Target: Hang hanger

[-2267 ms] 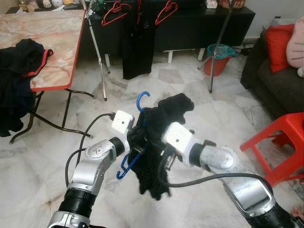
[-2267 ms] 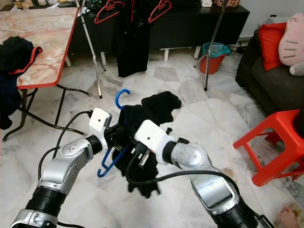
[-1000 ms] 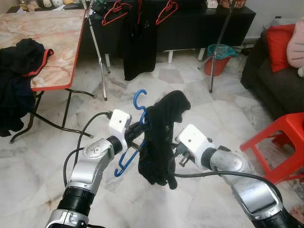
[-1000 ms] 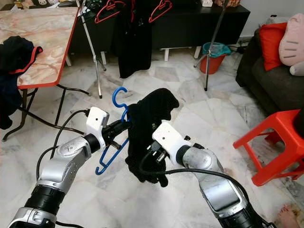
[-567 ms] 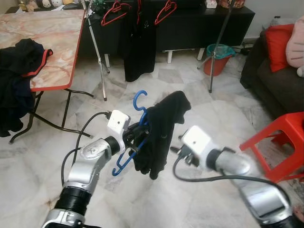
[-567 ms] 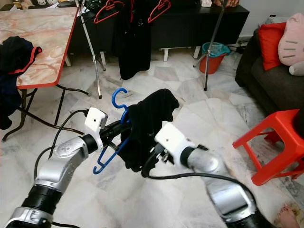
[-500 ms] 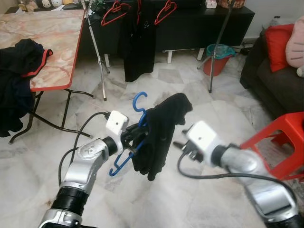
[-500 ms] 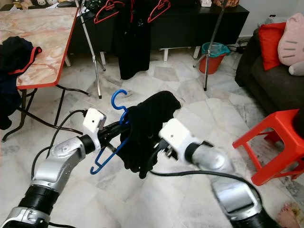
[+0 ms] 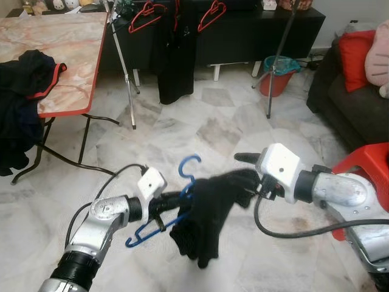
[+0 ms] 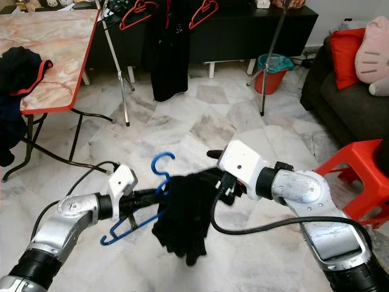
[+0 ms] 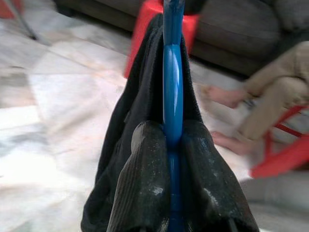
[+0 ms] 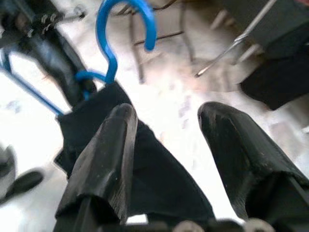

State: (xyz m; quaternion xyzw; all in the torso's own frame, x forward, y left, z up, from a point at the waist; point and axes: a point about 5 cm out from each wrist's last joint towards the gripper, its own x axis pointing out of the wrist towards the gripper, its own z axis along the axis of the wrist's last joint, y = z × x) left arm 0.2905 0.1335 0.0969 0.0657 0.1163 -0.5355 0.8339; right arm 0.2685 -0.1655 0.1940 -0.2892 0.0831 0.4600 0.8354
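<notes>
A soft black cloth garment [image 9: 203,222] droops limply from the thin blue plastic hanger [image 9: 176,204], low above the marble floor [image 9: 213,121]. The left hand [image 11: 169,145] pinches the hanger's stiff, light bar, probably the safest hold; the right hand [image 12: 166,125] stands spread beside the cloth.

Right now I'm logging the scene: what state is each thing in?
blue hanger: gripped by left gripper, hook up.
black garment: draped on the hanger, dangling.
right gripper: fingers open, at the garment.
red hangers: hung on the rack.
</notes>
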